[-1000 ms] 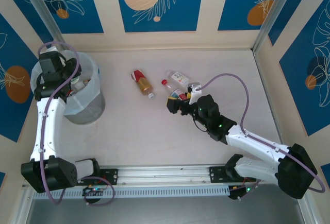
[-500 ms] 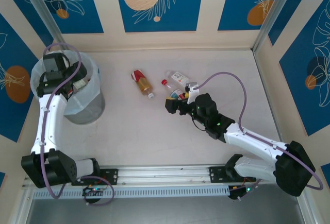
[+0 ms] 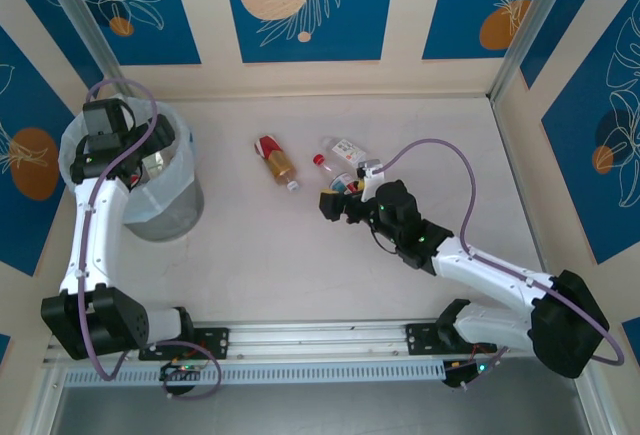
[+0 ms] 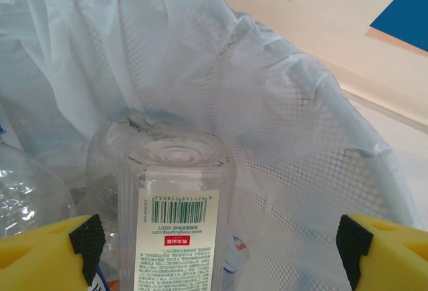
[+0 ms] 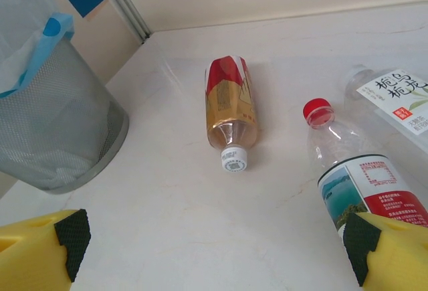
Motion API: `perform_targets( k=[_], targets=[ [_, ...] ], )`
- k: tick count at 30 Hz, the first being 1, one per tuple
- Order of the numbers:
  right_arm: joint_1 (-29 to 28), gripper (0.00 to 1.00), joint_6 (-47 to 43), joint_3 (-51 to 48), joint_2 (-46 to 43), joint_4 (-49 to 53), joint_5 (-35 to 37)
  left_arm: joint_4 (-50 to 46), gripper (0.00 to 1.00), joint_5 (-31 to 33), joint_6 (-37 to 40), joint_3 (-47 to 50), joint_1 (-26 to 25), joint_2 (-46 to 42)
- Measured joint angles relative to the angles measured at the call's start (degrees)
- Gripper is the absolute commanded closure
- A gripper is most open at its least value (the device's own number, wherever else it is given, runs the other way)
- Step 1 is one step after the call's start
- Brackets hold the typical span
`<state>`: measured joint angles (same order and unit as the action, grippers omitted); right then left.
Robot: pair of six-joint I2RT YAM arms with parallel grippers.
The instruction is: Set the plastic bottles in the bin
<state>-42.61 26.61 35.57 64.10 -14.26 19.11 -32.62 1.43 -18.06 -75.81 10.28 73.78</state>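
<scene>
The left pincer [image 4: 219, 239] is held over the mouth of the bin [image 4: 301, 124], its fingers spread wide. A clear barcode-labelled bottle [image 4: 177, 217] is seen between them, base pointing away and close to the left finger but well clear of the right one, so it is judged to be no longer pinched and let go where it can only fall inside the liner. Another clear bottle [image 4: 27, 190] is glimpsed beyond the left finger, already in the bin. The right pincer [image 5: 212, 237] is kept well above the table [image 5: 167, 190], likewise spread, with nothing between its fingers. Straight ahead of it a brown bottle with a red label [image 5: 229, 107] lies on its side, cap towards the pincer. Just beside the right finger a red-capped bottle [image 5: 361, 184] lies flat, and a white-labelled bottle [image 5: 394, 97] rests beyond that. The open stance seems meant for closing on the red-capped bottle, the nearest one.
</scene>
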Motion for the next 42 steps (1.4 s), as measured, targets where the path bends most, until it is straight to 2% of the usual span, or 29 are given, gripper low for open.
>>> perform_targets(
  k=[6,20,28,33,42],
  targets=[
    [1.9,0.00,0.7,3.3,3.2,3.8,0.0,0.2,0.01,-1.5,-0.1,0.0,-0.8,-1.2],
    [8.8,0.01,-1.9,7.8,7.8,17.4,-0.8,0.7,0.01,-2.5,0.0,0.0,-4.9,-5.9],
    [15.0,0.00,-2.7,12.0,12.1,27.5,-1.7,0.7,0.01,-2.4,-0.1,0.0,-12.7,-8.3],
    [15.5,0.01,-5.6,13.4,14.1,30.2,-3.5,0.7,0.01,-2.4,-0.3,0.0,-18.5,-8.5],
    [14.8,0.00,-10.8,17.9,22.8,34.5,-4.5,3.4,0.01,-10.9,-3.0,0.1,-20.2,-8.7]
  ],
)
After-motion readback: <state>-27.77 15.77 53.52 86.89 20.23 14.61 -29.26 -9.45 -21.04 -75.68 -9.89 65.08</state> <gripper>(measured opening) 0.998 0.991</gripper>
